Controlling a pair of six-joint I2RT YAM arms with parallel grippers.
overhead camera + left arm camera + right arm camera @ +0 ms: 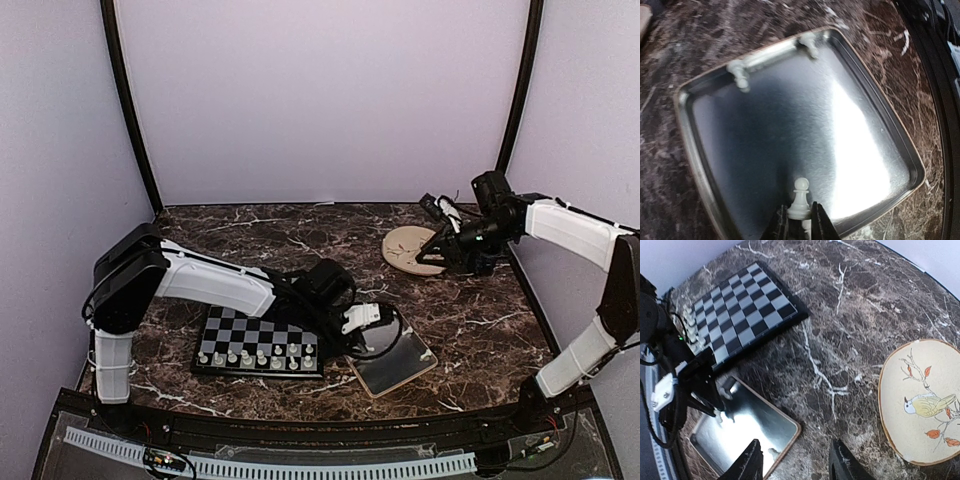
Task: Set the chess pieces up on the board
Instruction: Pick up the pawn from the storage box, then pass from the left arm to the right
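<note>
The left fingers (821, 224) are pinching a white pawn (800, 196) at its base, low in the left wrist view. Only their dark tips are showing, the rest being cut off by the bottom edge. The pawn is standing upright over the metal tray (765, 140) near its lower rim, and the fingers are hiding whether its foot is touching the tray floor. A second white piece (740, 75) and a third white piece (810, 44) are lying against the tray's upper rim, both too blurred to name. In the overhead view the chessboard (250, 330) is lying lower left of centre, just left of the tray. Chess pieces (255, 357) are standing along its lower edge, too small to tell apart, and the left arm is covering the board's upper right corner. The right fingers (751, 466) are spread apart with nothing between them, cut off at the bottom of the right wrist view. There they are framing the marble surface (840, 340) between the tray's corner and the bird-painted plate (892, 405), whose right side is running out of frame.
</note>
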